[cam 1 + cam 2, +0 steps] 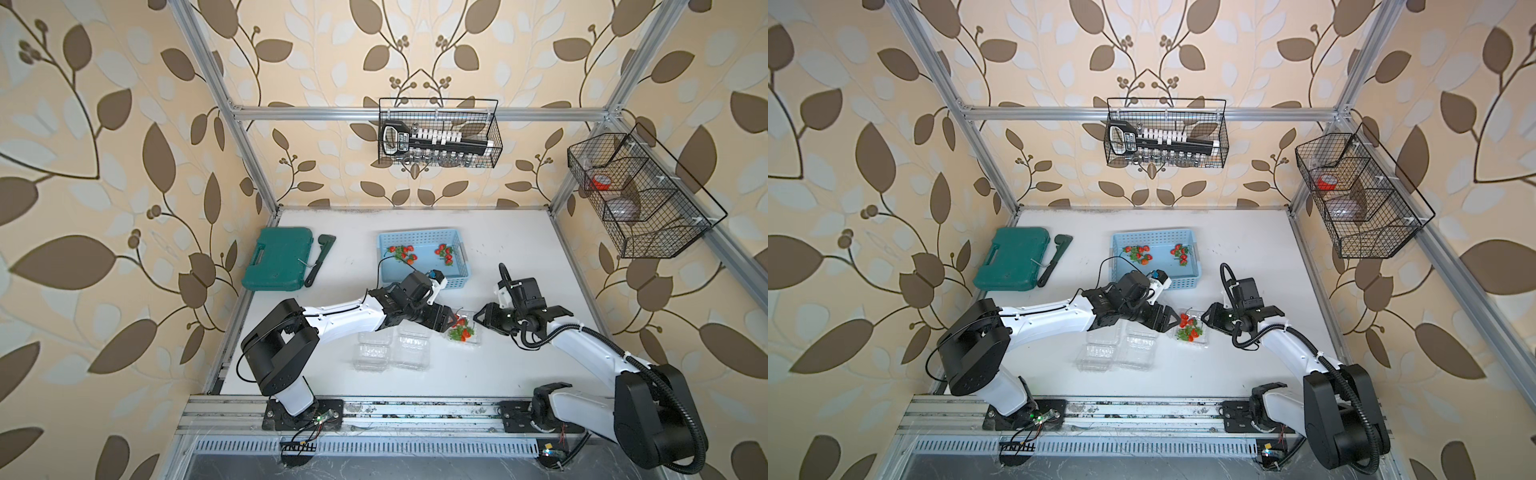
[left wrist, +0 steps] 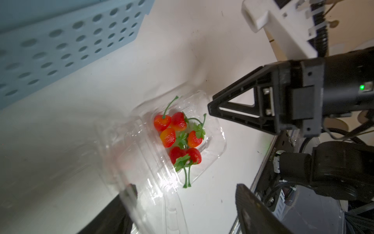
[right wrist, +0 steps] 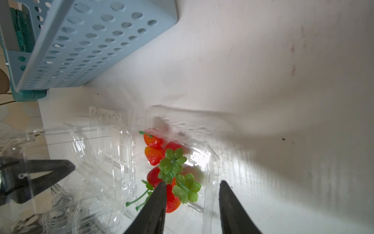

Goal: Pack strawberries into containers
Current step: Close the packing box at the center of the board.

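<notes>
lid closing, i think: six strawberries point(image 2: 178, 137) in container point(image 2: 221, 145) mid-frame; left gripper point(image 2: 184, 188) part shut by lid point(image 2: 123, 150), right gripper point(image 3: 192, 182) released astride rim point(image 3: 210, 172); next press shut.

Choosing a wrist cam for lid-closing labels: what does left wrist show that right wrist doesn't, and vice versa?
Only left wrist: the right gripper seen from outside, close to the filled container.
Only right wrist: the empty containers beside the filled one, and the green case past the basket.
Both: strawberries in the filled container, the blue basket, the white table.
</notes>
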